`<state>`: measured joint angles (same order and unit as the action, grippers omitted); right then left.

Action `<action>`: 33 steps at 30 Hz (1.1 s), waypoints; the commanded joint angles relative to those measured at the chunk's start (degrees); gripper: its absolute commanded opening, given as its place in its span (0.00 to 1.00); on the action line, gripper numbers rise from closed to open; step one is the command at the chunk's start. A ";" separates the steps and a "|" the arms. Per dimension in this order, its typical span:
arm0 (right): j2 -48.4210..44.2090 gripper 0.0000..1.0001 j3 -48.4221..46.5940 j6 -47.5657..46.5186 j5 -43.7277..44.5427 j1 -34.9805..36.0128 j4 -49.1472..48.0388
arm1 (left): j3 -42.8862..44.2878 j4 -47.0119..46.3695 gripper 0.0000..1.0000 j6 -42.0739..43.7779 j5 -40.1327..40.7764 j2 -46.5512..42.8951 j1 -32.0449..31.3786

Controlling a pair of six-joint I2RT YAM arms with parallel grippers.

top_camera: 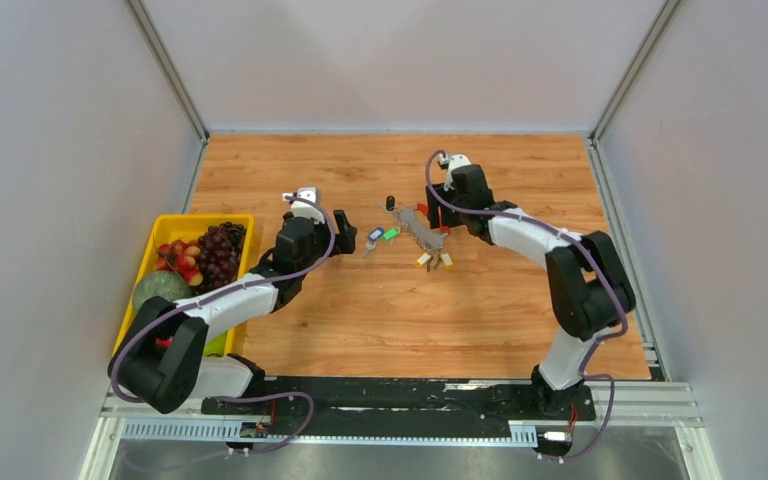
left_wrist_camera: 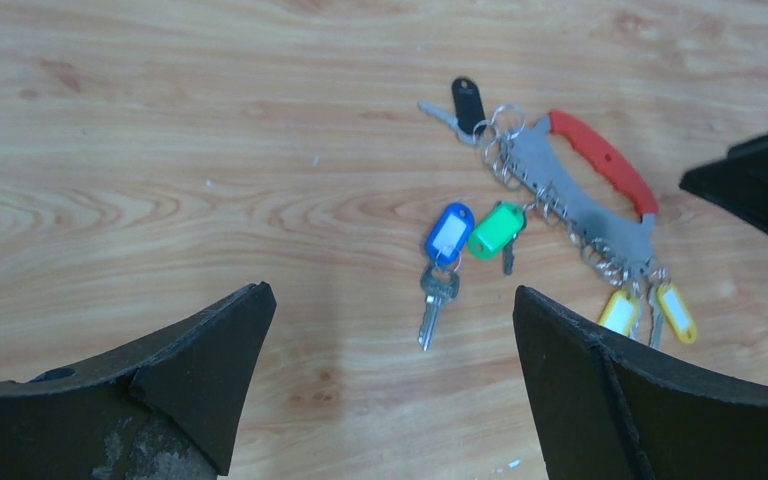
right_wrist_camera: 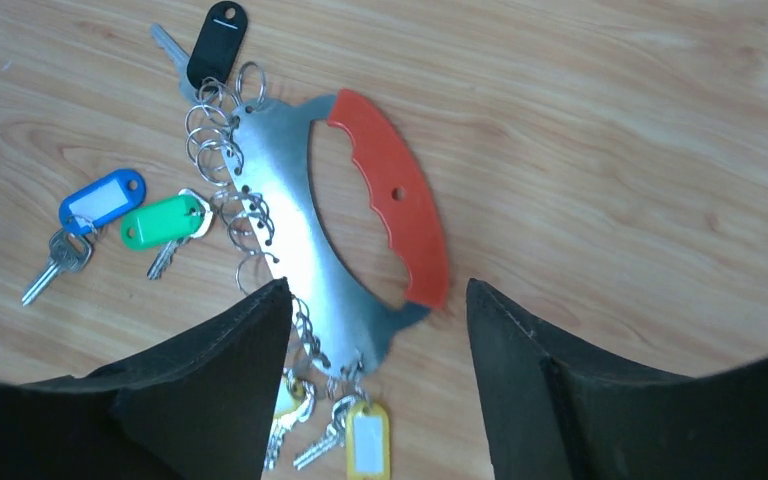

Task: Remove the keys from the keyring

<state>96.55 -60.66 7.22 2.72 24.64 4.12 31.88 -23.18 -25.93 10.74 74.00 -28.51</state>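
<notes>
Two grippers are working over the wooden table (top_camera: 380, 320), and both are mine. I am holding my right gripper (right_wrist_camera: 377, 290) low over the keyring (right_wrist_camera: 290, 215), fingers apart. They are straddling the near end of the grey metal plate, where the red handle (right_wrist_camera: 392, 190) is meeting it. The left finger (right_wrist_camera: 210, 370) is covering some of the small wire rings along the plate's edge. I cannot tell whether either finger is touching metal.

I am hovering my left gripper (left_wrist_camera: 390, 295) just beside the bunch with its fingers spread wide, clamping nothing. Only bare wood and the tip of one key are showing between them.

The keyring is lying flat near the middle of the table, between my two grippers. A black-tagged key (right_wrist_camera: 217, 40) is sitting at its far end. Two yellow-tagged keys (left_wrist_camera: 650, 312) are hanging at the near end, by my right fingers. A green-tagged key (left_wrist_camera: 496, 229) is lying against the ringed edge; whether it is hooked on a ring I cannot tell. A blue-tagged key (left_wrist_camera: 448, 235) is lying beside the green one, apart from the plate.

Off to my left, a yellow basket (top_camera: 165, 224) is holding fruit (top_camera: 218, 250).
</notes>
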 commanded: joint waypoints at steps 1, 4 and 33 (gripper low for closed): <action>9.04 0.64 -9.98 -3.86 -7.36 -1.90 5.32 | -0.98 -4.20 1.00 -2.79 -3.86 1.04 -0.06; 14.51 0.62 -14.86 -4.35 -7.56 -2.18 8.70 | -1.22 -3.69 1.00 -3.26 -3.23 0.00 -0.06; 11.36 0.59 -13.97 -3.32 1.79 1.68 15.57 | -2.14 -5.21 1.00 -3.17 -7.00 -1.67 -0.09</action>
<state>112.22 -74.85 3.90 3.29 23.44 18.85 29.23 -25.67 -29.21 5.34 72.93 -28.51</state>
